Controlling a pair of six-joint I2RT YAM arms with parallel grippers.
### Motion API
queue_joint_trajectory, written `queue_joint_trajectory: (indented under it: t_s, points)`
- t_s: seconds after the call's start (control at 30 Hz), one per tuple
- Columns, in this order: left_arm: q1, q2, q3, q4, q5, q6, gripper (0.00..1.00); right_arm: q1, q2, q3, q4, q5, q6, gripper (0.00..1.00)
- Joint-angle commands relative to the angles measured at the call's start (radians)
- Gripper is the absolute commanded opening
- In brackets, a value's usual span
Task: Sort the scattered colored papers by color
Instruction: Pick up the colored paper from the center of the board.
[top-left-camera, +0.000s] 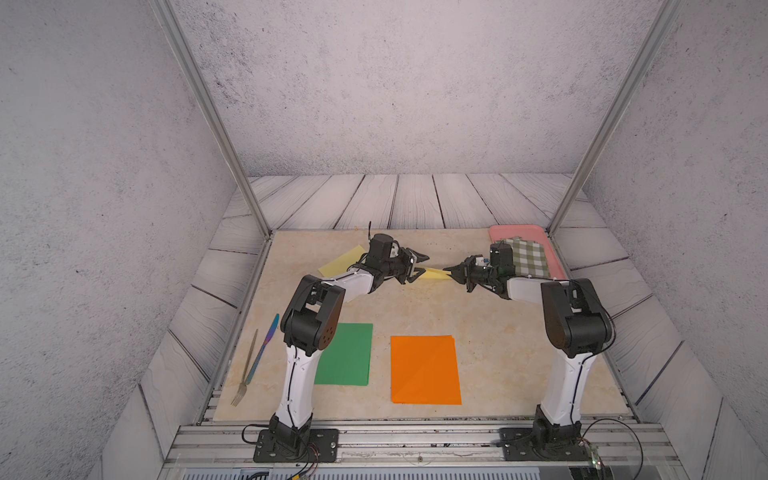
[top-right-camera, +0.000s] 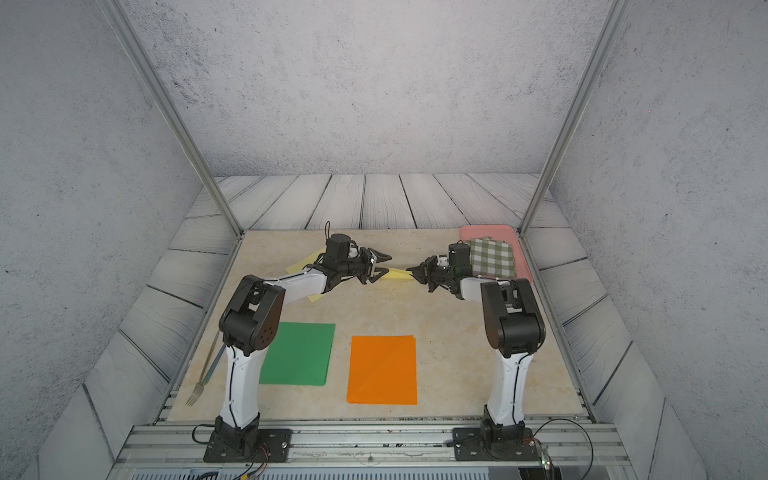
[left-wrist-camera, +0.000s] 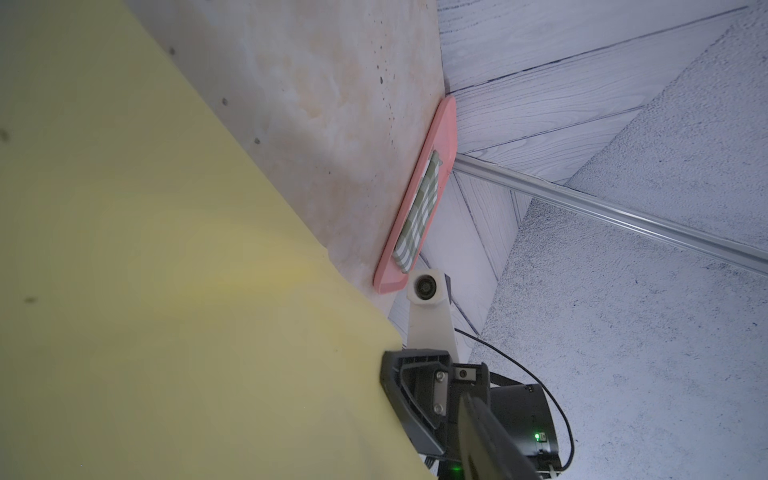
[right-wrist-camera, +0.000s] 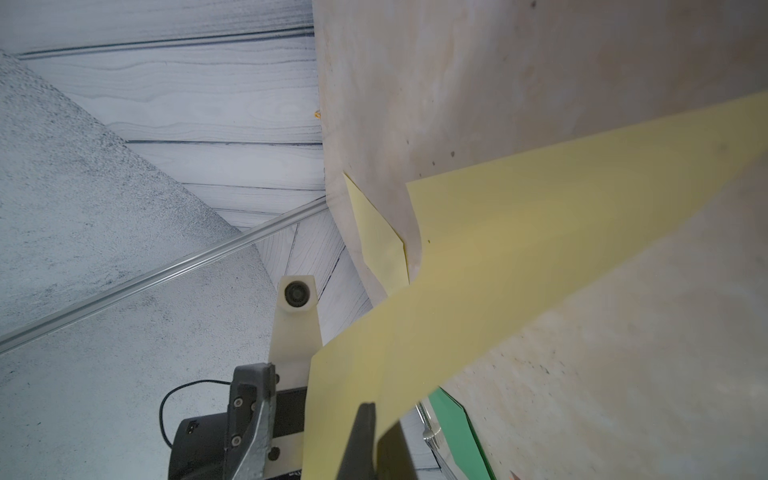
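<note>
Pinching one end of a pale yellow sheet (top-left-camera: 434, 273), the right gripper (top-left-camera: 448, 270) has its jaws closed on it and holds it above the table (top-left-camera: 498, 332). The left gripper (top-left-camera: 424, 264) faces it, jaws parted around the sheet's other end. A second yellow sheet (top-left-camera: 341, 262) lies flat beneath the left arm. Green paper (top-left-camera: 347, 353) and orange paper (top-left-camera: 424, 370) lie apart near the front.
</note>
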Motion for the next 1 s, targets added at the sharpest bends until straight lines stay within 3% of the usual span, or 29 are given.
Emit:
queue_joint_trajectory:
  t_s: [0.0,0.37,0.6,0.63,0.7,0.77,0.83,0.97]
  points:
    - [0.004,-0.045,-0.014,0.000,0.004,0.022,0.48,0.010,-0.088,-0.008,-0.045,-0.011,-0.055,0.00]
    - [-0.008,-0.100,0.010,-0.188,0.011,0.115,0.39,0.049,-0.110,0.097,-0.290,0.019,-0.247,0.00]
    - [-0.008,-0.122,-0.004,-0.219,0.012,0.123,0.16,0.067,-0.126,0.127,-0.375,0.044,-0.314,0.01]
    - [-0.008,-0.128,-0.010,-0.218,0.010,0.125,0.15,0.068,-0.129,0.126,-0.385,0.048,-0.319,0.04]
    - [-0.008,-0.141,-0.020,-0.223,0.005,0.132,0.10,0.072,-0.136,0.127,-0.410,0.058,-0.337,0.22]
    - [-0.008,-0.148,-0.024,-0.222,0.005,0.138,0.04,0.074,-0.148,0.125,-0.422,0.066,-0.355,0.29]
    - [-0.008,-0.152,-0.027,-0.217,0.008,0.141,0.00,0.074,-0.164,0.122,-0.432,0.077,-0.368,0.46]
    - [-0.008,-0.156,-0.029,-0.203,0.013,0.139,0.00,0.074,-0.207,0.134,-0.471,0.111,-0.423,0.57]
